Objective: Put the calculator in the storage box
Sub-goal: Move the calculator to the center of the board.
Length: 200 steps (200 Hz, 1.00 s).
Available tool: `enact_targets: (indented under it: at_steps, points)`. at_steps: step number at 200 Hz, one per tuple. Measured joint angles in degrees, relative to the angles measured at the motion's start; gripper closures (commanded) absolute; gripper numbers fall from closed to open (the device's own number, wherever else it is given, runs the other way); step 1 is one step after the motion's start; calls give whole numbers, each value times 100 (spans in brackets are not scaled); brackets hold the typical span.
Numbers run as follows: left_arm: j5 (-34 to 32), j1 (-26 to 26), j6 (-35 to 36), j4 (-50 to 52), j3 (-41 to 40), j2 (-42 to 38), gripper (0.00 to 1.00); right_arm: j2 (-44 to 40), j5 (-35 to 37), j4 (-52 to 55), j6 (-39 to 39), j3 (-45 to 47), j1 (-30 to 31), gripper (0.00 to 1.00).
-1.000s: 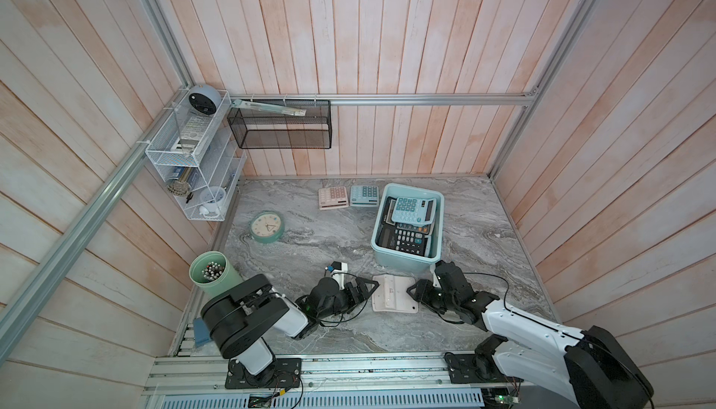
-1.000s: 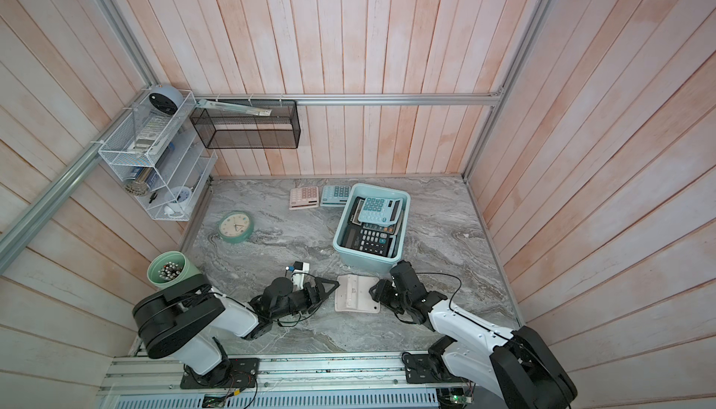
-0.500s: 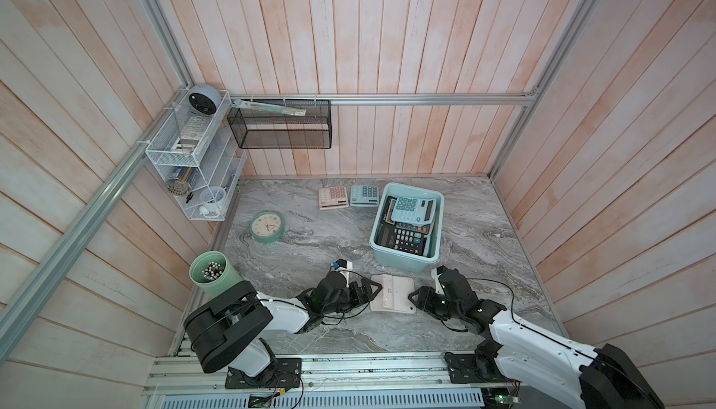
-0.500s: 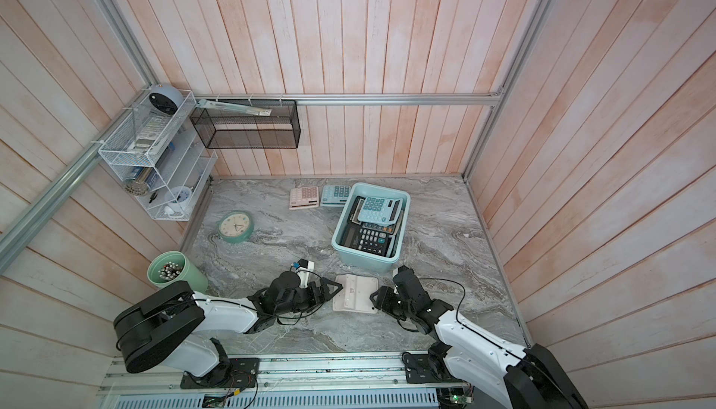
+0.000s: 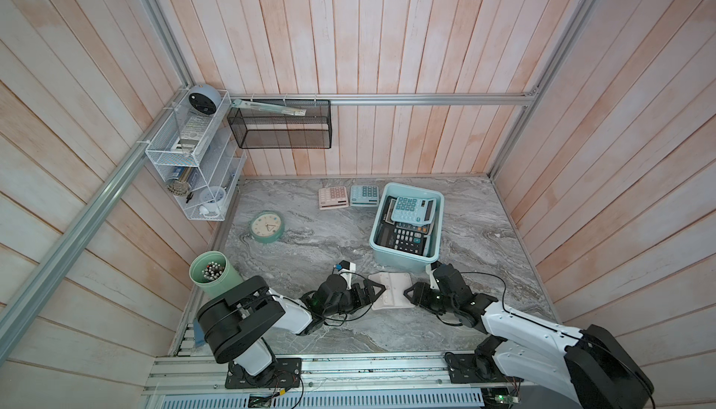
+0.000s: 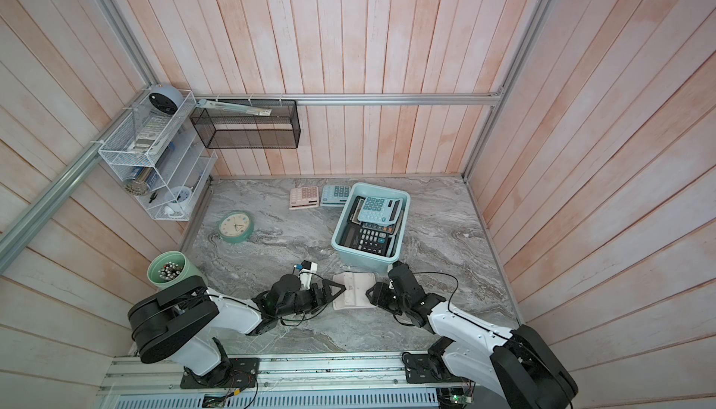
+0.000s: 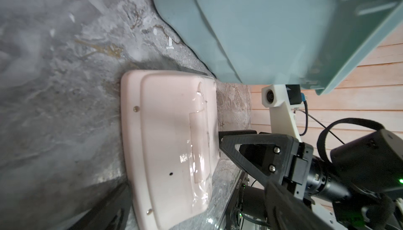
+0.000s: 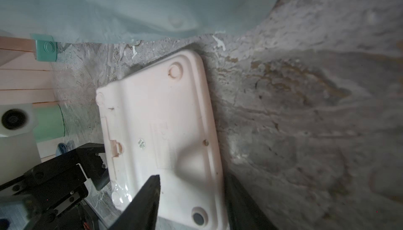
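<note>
In both top views the calculator (image 5: 390,290) lies face down on the marble tabletop (image 5: 310,240), just in front of the storage box (image 5: 403,263) and not yet in it. Your left gripper (image 5: 376,291) stands spread wide at one side, and your right gripper (image 5: 408,294) meets the opposite side.

In the left wrist view the back is smooth pale-pink moulded plastic with rounded corners, small screws and a strip of glossy clear film (image 7: 198,143). Expect a light, stiff, rather slippery slab.

In the right wrist view, round feet sit at the corners. The right gripper's fingers (image 8: 152,187) straddle one edge, set partway — you cannot tell whether they pinch it. Take hold along that thin edge, off the film.
</note>
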<state>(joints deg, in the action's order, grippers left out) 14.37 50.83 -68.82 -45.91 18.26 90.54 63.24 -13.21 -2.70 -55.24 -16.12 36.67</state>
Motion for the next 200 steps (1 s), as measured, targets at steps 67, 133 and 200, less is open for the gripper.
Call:
enact_targets:
  at_steps: [67, 133, 200]
  points:
    - [70, -28, -282, 431, -590, -914, 6, 518, -210, -682, 39, -76, 205, 47]
    - [348, -225, -605, 654, -713, -2127, 7, 772, -866, -1043, 44, -42, 382, 47]
    - [-114, -629, -365, 2736, -758, -3117, 5, 798, -846, -1071, 120, -46, 533, 47]
